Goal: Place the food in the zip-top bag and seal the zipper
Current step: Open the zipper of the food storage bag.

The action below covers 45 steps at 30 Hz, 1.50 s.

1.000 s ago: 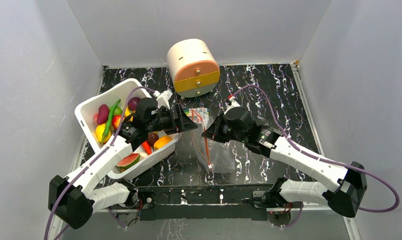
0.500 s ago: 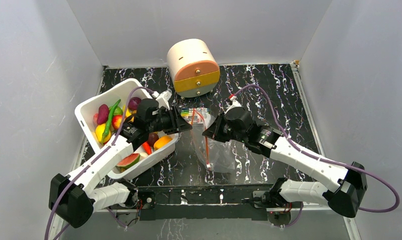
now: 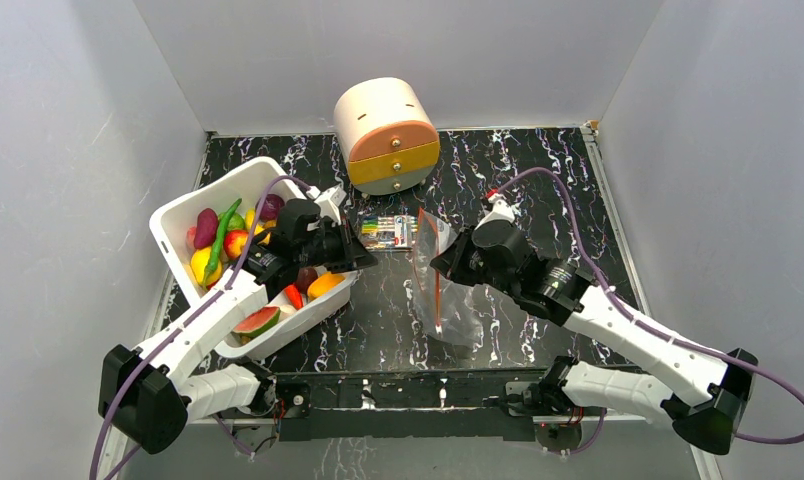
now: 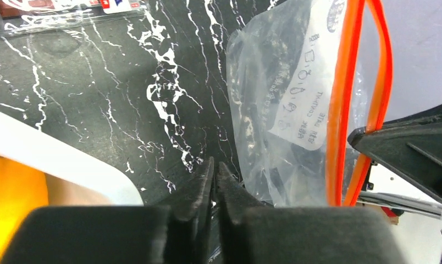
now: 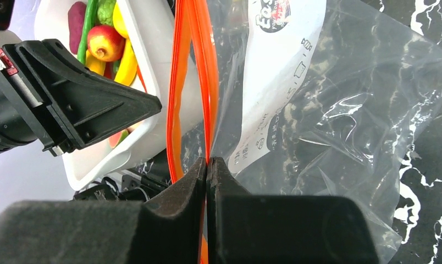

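Note:
The zip-top bag (image 3: 450, 305) hangs upright at mid-table, its orange zipper (image 3: 436, 290) running down the left edge. My right gripper (image 3: 439, 267) is shut on one side of the zipper (image 5: 209, 110); the other side (image 5: 176, 82) bows away, so the mouth gapes a little. My left gripper (image 3: 369, 262) hovers left of the bag, by the bin's near corner. Its fingers (image 4: 205, 176) are pressed almost together with nothing between them, and the bag (image 4: 285, 110) lies to their right, untouched. The food (image 3: 226, 245) lies in the white bin (image 3: 168, 215), with a watermelon slice (image 3: 258, 321) near its front.
A round cream box with orange and yellow drawers (image 3: 386, 135) stands at the back centre. A flat pack of coloured pens (image 3: 390, 232) lies on the black marbled table just behind the bag and the left gripper. White walls close in on three sides.

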{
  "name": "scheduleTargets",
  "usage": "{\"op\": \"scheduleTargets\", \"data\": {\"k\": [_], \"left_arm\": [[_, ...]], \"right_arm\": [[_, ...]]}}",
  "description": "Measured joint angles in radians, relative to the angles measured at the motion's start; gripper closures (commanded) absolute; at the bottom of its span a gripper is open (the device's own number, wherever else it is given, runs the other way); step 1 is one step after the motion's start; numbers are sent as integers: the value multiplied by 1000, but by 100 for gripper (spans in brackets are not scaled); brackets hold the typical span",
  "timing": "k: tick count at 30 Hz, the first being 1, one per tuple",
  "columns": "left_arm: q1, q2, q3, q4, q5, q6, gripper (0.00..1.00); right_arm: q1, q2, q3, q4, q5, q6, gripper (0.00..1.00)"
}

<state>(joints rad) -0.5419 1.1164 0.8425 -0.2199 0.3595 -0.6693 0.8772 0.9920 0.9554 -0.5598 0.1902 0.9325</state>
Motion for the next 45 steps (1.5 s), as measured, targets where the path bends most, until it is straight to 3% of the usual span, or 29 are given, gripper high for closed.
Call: {"op": "scheduleTargets", "data": {"k": [1,2,6,12,15,17,20,23,31,35,39,40,42,45], "left_arm": [[0,0,0,2,5,0,61],[0,0,0,6,20,-10,49],[-3,-2,1,52,79,-47,25],[-19,5,2,133,130,-88,22],[-26,28,3,134,130,-89,24],[-34,50,3,133,124,-88,32],[-44,83,4,129,105,-83,69],[-51,103,13,101,74,-73,98],[-54,47,76,-56,-106,-10,100],[-58,32,82,-76,-126,0,99],[-64,33,82,-71,-109,0,77],[-63,33,82,-73,-109,2,62],[-62,29,82,-76,-110,11,43],[-62,10,85,-95,-120,20,28]], "right_arm": [[0,-8,0,-7,5,-2,100],[0,-12,0,-10,6,-3,100],[0,-8,-1,0,-14,-5,100],[0,47,-4,72,-86,12,100],[0,71,-4,95,-111,17,100],[0,77,-4,101,-116,18,100],[0,84,-4,118,-131,20,100],[1,84,-3,107,-116,13,100],[5,63,104,-198,163,-33,100],[5,-9,137,-259,231,-40,100],[8,-42,131,-238,204,-49,100],[8,-42,126,-229,195,-51,100],[8,-39,116,-213,172,-55,100],[8,-35,96,-182,139,-60,100]]}}
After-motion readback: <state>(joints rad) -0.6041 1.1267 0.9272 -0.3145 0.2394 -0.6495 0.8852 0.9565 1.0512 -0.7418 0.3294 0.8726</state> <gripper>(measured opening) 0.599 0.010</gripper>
